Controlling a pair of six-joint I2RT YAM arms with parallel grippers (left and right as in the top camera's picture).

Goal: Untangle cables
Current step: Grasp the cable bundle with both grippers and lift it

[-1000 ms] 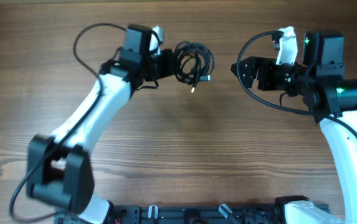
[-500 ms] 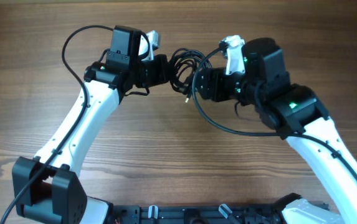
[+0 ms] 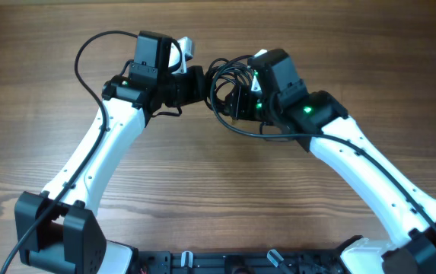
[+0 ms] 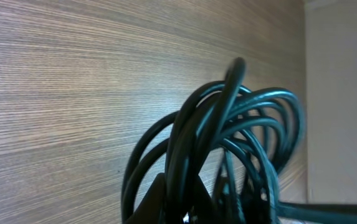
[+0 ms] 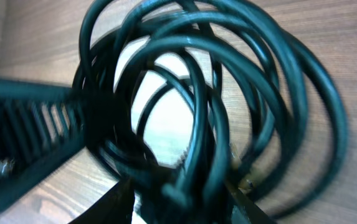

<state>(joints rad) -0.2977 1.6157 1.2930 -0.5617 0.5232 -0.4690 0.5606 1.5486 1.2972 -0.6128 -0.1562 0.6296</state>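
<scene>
Cables (image 3: 225, 72) hang bunched above the table (image 3: 202, 183), clamped in your left hand (image 3: 202, 82). Your right hand (image 3: 237, 99), well off a second ago, has closed in, fingers apart around the loops.

Wooden table (image 3: 35, 91) — brown, fine streaky grain

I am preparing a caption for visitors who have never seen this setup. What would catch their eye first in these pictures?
The tangled bundle of black cables stands out first, over the far middle of the wooden table. The left fingers grip it from one side, and the right fingers reach in from the other. In the right wrist view its glossy loops nearly fill the picture.
</scene>
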